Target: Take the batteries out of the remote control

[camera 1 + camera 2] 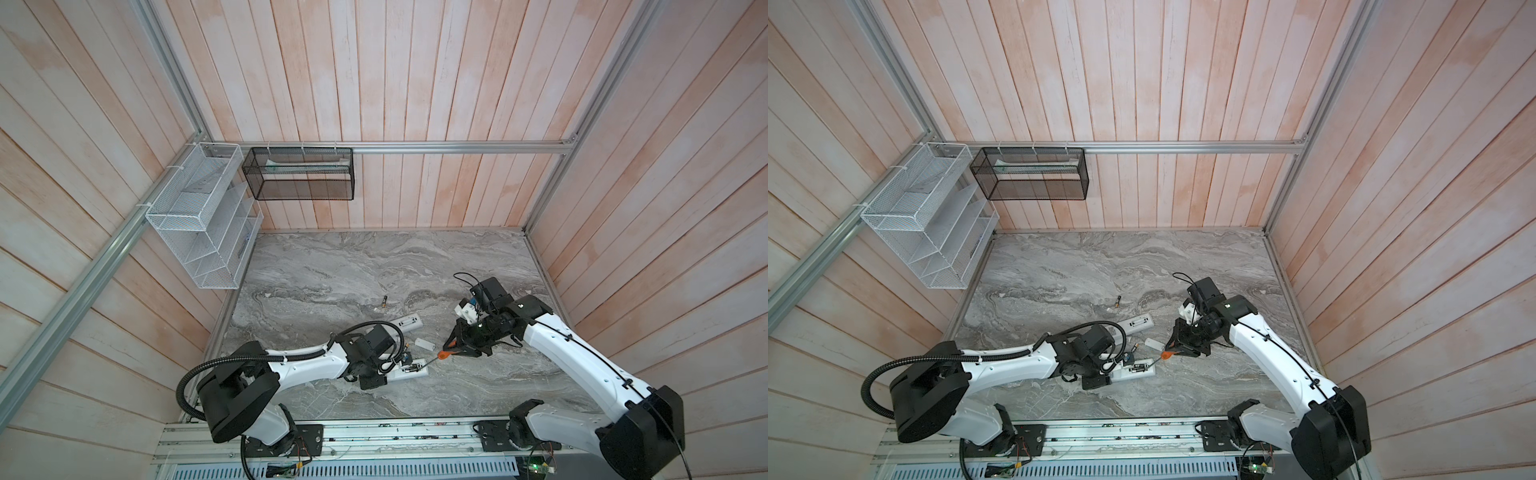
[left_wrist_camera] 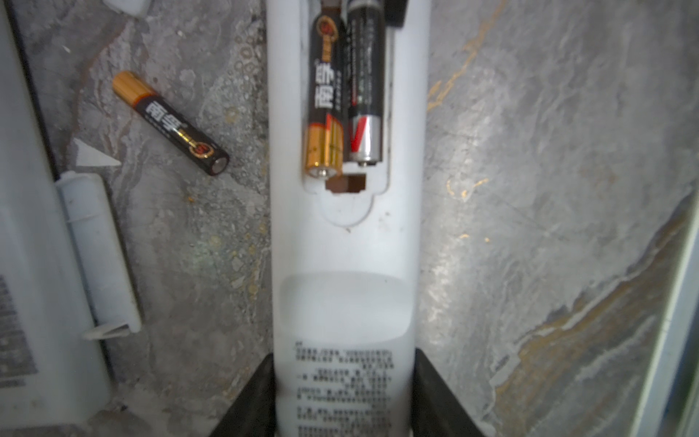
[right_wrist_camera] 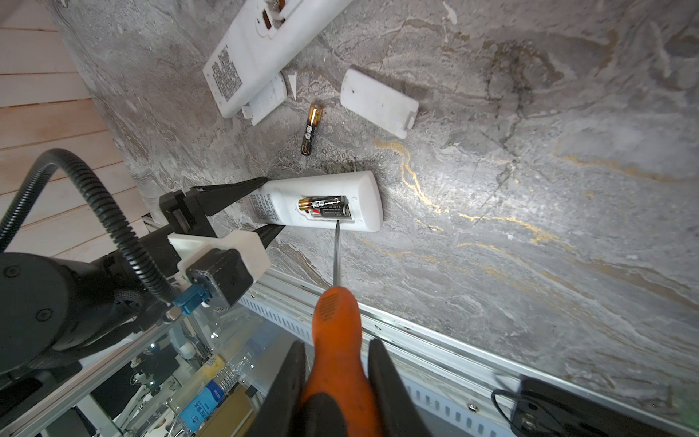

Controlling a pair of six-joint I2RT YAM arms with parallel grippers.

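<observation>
A white remote control [image 2: 346, 246] lies back-up on the marble table, and my left gripper [image 2: 344, 353] is shut on its printed end. Its compartment stands uncovered with two batteries [image 2: 325, 94] side by side inside, one gold-ended, one silver-ended. A loose battery [image 2: 170, 123] lies beside the remote, and another battery [image 1: 384, 302] lies farther back. My right gripper [image 3: 336, 342] is shut on an orange-handled screwdriver [image 3: 334, 314]; the blade tip sits at the compartment's edge next to the batteries [image 3: 323, 206]. In both top views the remote [image 1: 417, 372] lies between the two arms.
A second white remote [image 3: 249, 56] with an uncovered compartment lies behind, a loose cover [image 3: 378, 102] near it and another cover [image 2: 98, 249] against it. White [image 1: 199, 220] and black [image 1: 299, 174] wire baskets hang on the back-left walls. An aluminium rail [image 3: 416, 336] edges the table front.
</observation>
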